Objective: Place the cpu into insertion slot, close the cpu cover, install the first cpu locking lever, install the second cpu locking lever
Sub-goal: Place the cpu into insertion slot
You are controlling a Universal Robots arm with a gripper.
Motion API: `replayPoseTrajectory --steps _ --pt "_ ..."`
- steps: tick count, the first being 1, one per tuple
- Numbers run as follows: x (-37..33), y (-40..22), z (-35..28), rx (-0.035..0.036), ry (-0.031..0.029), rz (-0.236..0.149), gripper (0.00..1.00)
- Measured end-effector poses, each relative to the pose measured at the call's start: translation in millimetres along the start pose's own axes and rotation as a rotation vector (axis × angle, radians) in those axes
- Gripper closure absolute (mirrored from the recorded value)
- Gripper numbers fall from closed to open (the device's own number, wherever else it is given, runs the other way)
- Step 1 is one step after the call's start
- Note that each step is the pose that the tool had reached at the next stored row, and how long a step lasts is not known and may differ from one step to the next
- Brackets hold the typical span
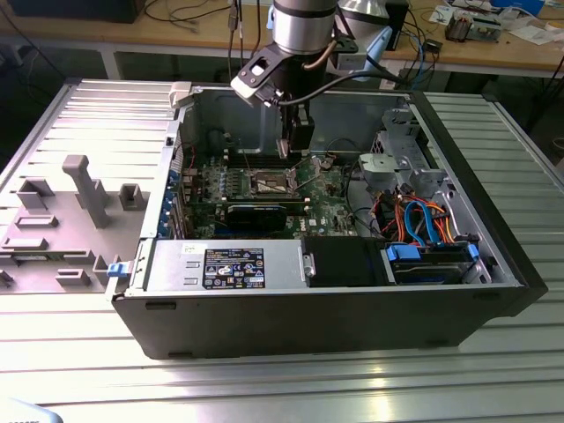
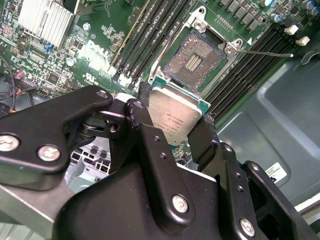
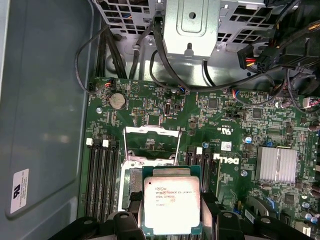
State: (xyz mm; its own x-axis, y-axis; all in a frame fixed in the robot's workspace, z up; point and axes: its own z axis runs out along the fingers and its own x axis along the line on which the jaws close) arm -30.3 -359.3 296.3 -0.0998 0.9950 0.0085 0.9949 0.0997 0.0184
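You are in a lab or workshop: an open computer (image 1: 264,317) lies on a ribbed metal tabletop (image 1: 264,388), and wires (image 1: 189,11) clutter the wooden bench (image 1: 88,33) behind.

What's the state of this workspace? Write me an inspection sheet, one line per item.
Surface: ribbed aluminium table carrying an open computer case.
Job's things: cpu held above the motherboard, not seated; insertion slot bare, contacts exposed; cpu cover flipped open; one locking lever released, standing out from the slot's corner.
Clutter: grey fixture blocks on the table at the exterior view's left.
Grippers: gripper shut on the cpu's edges.
Cables: black cables and orange and blue cables inside the case.
Surroundings: workbench behind the table.
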Motion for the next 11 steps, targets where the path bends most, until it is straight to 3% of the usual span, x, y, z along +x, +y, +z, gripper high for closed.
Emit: replayPoseTrajectory --steps 11 --pt "0.0 0.0 2.4 0.0 -0.0001 0.0 0.45"
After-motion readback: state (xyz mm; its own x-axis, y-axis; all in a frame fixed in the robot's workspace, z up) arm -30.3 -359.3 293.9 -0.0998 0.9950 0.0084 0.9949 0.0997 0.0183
